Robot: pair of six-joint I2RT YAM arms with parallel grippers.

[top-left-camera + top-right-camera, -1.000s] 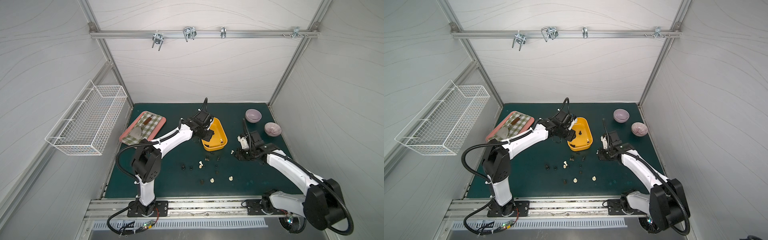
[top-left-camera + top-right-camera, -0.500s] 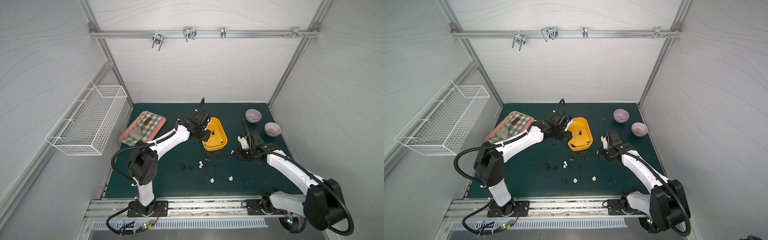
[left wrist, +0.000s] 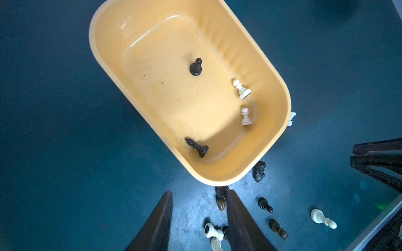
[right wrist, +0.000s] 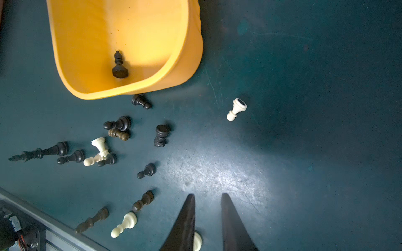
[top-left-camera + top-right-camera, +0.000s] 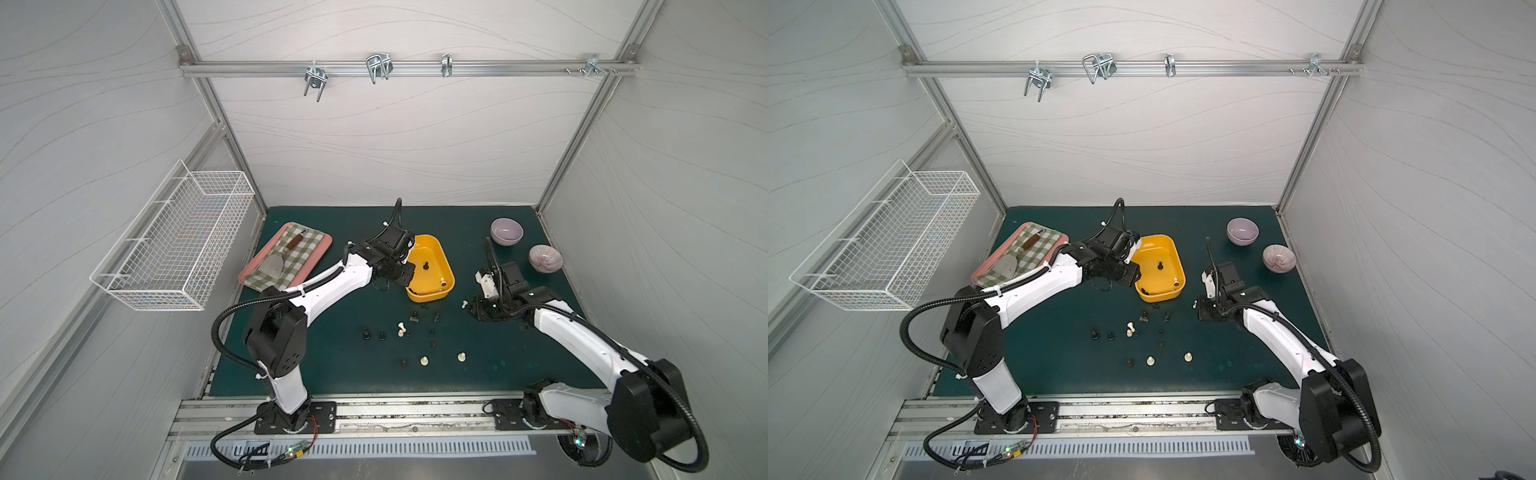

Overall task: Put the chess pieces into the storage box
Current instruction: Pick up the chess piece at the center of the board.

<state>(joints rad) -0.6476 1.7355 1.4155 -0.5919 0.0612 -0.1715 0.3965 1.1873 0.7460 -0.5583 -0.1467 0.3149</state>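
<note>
1. The box (image 3: 165, 91) sits on the mat (image 4: 304, 108) between my arms and holds four pieces (image 3: 195, 67): two black, two white.
2. In the right wrist view I count fifteen more on the mat, ten dark and five white.
3. Left gripper (image 3: 200, 193): jaws apart, empty, near the box.
4. Right gripper (image 4: 208, 195): jaws narrowly apart, nothing between them, one white pawn (image 4: 196, 241) beside a finger.
5. Two bowls (image 5: 506, 230) stand apart.

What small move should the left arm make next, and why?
Likely keep moving the left gripper left, away from the storage box: its jaws stand open and empty, four pieces already lie in the box, many lie loose on the mat.
</note>
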